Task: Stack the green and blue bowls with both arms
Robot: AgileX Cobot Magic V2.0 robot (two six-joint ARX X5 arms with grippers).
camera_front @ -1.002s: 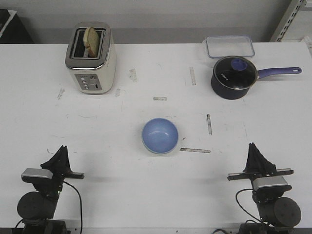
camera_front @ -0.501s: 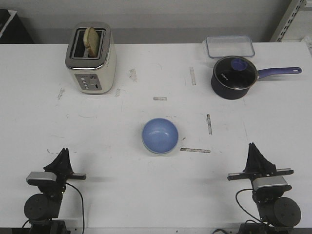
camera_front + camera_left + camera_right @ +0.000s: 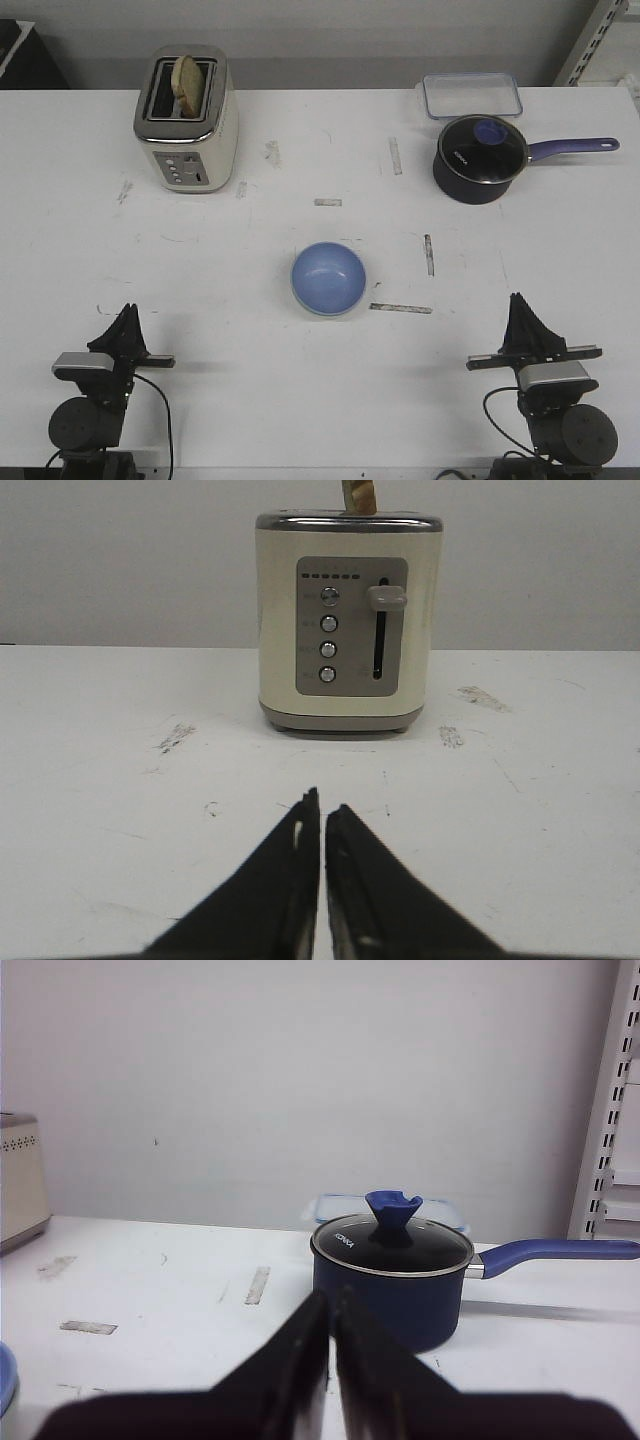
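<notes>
Blue bowl (image 3: 328,278) sits upright in the middle of the white counter (image 3: 230,290), open side up, and a green rim shows at its edge, so the green one appears to be nested underneath it, though that thin edge is all that can be seen. A sliver of the blue rim (image 3: 5,1380) peeks into the right wrist view as well.

Down at the near edge, the left end effector (image 3: 127,312) is parked low by the left corner, its two black fingers (image 3: 285,875) pressed together with only a hairline between them, holding nothing. It points straight at the cream toaster (image 3: 348,620) standing far back on the counter, a slice of bread (image 3: 187,80) poking out of the slot.

On the other side, the right end effector (image 3: 520,300) rests at the near right corner, its fingers (image 3: 290,1355) likewise closed tip to tip and empty. It faces the dark purple saucepan (image 3: 392,1280) with a glass lid, handle pointing right, and a clear lidded container (image 3: 471,95) lies just behind the pan against the back wall.

Both end effectors are well apart from the bowl, one on each side of it, nothing touching it
</notes>
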